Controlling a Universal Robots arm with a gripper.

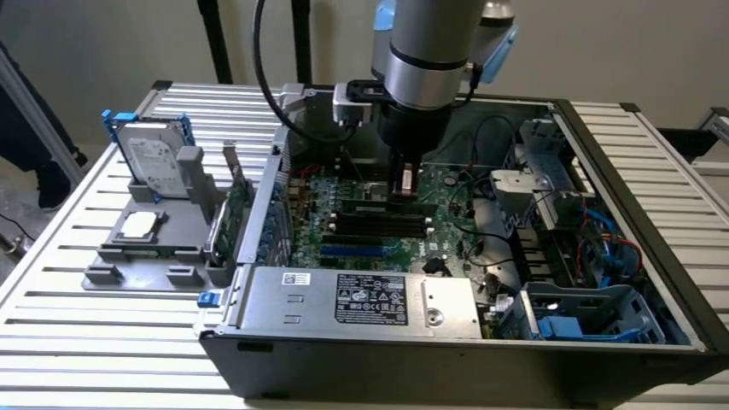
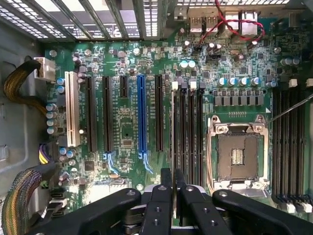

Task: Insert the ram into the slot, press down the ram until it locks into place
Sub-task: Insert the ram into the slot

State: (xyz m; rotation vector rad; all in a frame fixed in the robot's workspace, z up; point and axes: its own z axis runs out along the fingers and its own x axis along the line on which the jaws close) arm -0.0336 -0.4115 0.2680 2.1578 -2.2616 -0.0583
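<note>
Gripper fingers are pressed together on the ram, pinching it edge-on. Its thin edge runs lengthwise along the slot, the outermost of 4 parallel black sockets beside the silver CPU socket. Whether it is seated cannot be told. In the exterior view the arm reaches down over the motherboard inside the open computer case

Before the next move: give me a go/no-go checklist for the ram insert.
1. Gripper jaws shut on the ram: ok.
2. Ram parallel to the black slots: ok.
3. Ram at the edge of that bank nearest the blue slot: ok.
4. Neighbouring black slots empty: ok.
5. Ram fully seated and locked: cannot tell.
</note>
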